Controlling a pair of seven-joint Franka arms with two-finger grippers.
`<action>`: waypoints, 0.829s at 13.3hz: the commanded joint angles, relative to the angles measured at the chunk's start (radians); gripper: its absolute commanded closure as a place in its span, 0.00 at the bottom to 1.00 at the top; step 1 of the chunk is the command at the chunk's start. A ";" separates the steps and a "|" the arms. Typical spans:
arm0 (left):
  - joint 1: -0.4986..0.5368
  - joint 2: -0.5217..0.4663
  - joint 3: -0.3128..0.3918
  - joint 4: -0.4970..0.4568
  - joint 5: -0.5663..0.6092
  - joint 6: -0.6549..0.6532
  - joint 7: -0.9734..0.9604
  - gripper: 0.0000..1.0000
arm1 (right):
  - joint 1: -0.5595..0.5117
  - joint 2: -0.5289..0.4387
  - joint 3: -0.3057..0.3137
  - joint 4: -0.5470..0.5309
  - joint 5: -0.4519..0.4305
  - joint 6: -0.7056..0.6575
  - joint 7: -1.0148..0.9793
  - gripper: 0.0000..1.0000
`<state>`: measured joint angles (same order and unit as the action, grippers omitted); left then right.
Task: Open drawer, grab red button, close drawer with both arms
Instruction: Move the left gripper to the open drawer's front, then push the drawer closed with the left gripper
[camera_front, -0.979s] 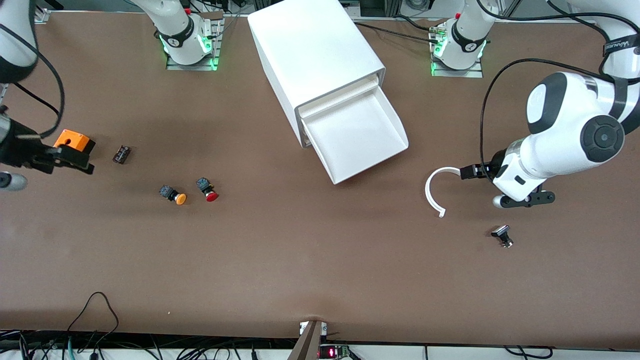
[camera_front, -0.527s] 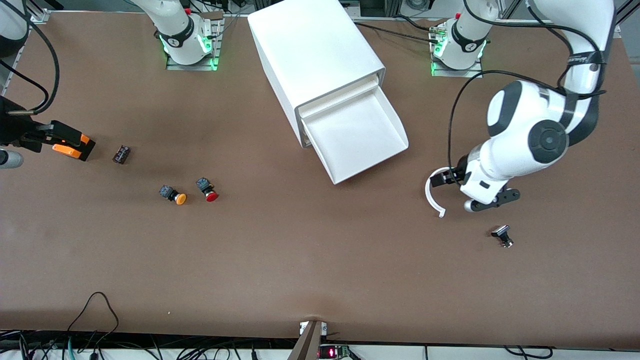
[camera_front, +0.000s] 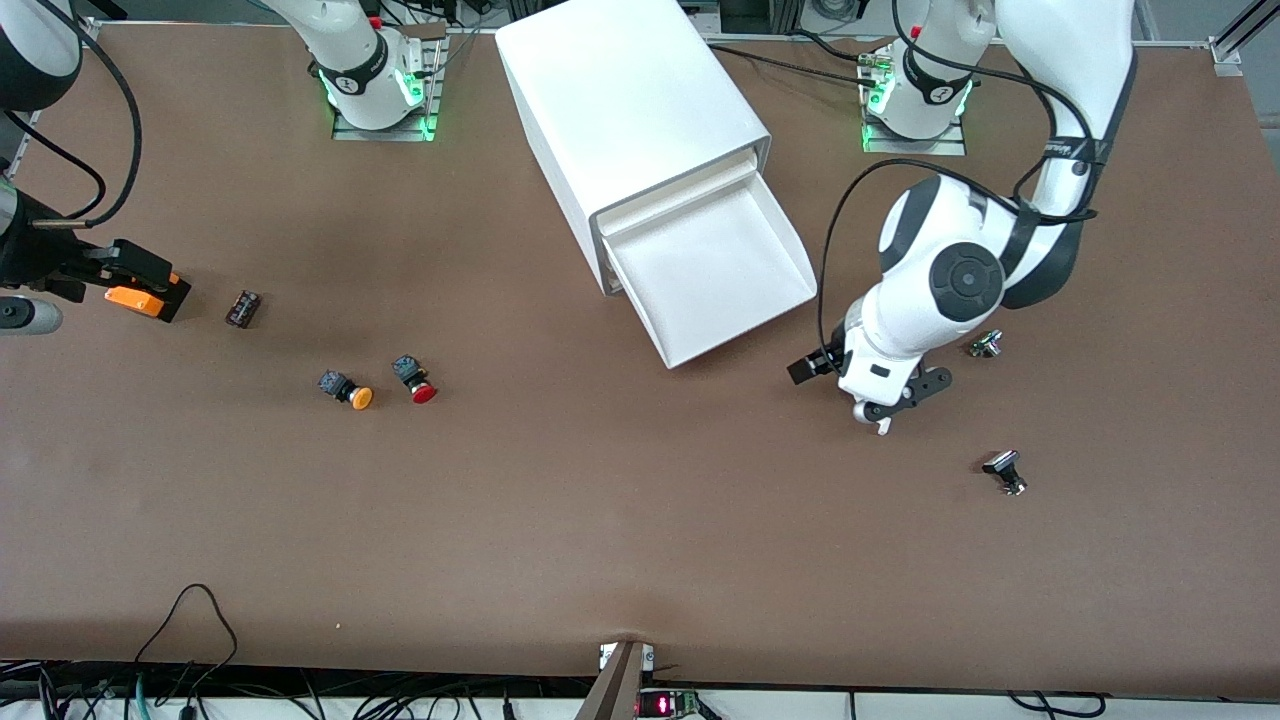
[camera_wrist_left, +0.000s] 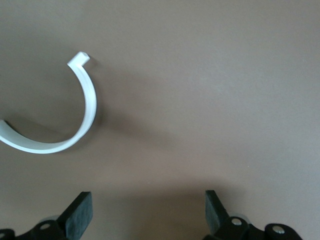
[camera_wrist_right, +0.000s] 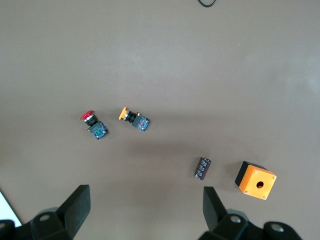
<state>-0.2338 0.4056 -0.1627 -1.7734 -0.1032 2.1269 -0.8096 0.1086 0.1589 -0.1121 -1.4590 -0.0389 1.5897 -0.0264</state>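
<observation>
drawer (camera_front: 728, 285) standing pulled out, nothing in it | red button (camera_front: 414, 379) lying on counter (camera_front: 600, 520) beside orange one, ungrabbed | left pincer (camera_wrist_left: 148, 215) gaping wide over white ring (camera_wrist_left: 60, 125) | right pincer (camera_wrist_right: 145, 212) hovering wide over orange box (camera_wrist_right: 256, 180) | grabbing, closing remaining

I see a brown table (camera_front: 560, 520). White cabinet (camera_front: 625, 110) sits mid-table between the arm bases, one drawer (camera_front: 715, 275) pulled out. Toward the right arm's end: orange box (camera_wrist_right: 256, 180), small dark part (camera_front: 243, 308) beside it, then orange button (camera_front: 347, 390) and red button (camera_front: 415, 380) side by side, apart, lying tipped. Toward the left arm's end: white C-shaped ring (camera_wrist_left: 60, 130), mostly hidden in the front view, a small metal part (camera_front: 985, 345), and a black part (camera_front: 1004, 471) nearer the front camera.
</observation>
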 joint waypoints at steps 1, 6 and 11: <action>-0.021 -0.010 -0.021 -0.060 -0.004 0.074 -0.071 0.01 | -0.003 -0.058 -0.001 -0.081 -0.016 0.039 0.019 0.00; -0.036 -0.011 -0.075 -0.115 -0.004 0.094 -0.106 0.01 | -0.003 -0.110 -0.003 -0.155 -0.009 0.015 0.020 0.00; -0.036 -0.021 -0.109 -0.142 -0.009 0.088 -0.143 0.01 | -0.001 -0.099 0.002 -0.155 -0.015 0.048 0.011 0.00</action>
<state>-0.2706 0.4113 -0.2496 -1.8835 -0.1032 2.2040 -0.9215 0.1071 0.0753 -0.1193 -1.5914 -0.0392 1.6066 -0.0228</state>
